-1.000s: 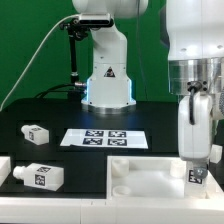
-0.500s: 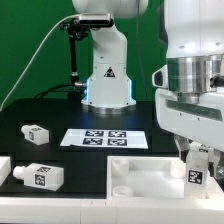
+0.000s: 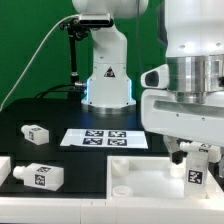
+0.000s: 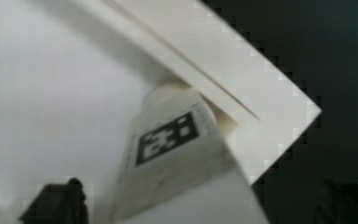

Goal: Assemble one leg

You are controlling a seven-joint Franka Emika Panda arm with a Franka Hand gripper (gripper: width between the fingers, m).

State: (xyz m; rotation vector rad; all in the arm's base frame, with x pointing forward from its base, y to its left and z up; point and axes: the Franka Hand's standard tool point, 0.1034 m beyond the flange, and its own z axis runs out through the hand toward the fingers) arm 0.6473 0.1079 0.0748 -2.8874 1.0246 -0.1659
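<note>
The leg (image 3: 196, 168) stands upright on the tabletop (image 3: 135, 176), at its corner on the exterior view's right. It looks light, stiff and smooth; grip its flat sides. The gripper (image 3: 197, 150) hangs above it, its fingers spread.

Marker board (image 3: 104, 138) flat on black table (image 3: 60, 150), green backdrop (image 3: 30, 40) behind

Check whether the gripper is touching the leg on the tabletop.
No. In the exterior view the gripper sits right above the leg, fingers open. In the wrist view only dark fingertips show at the picture's edge, clear of the leg.
</note>
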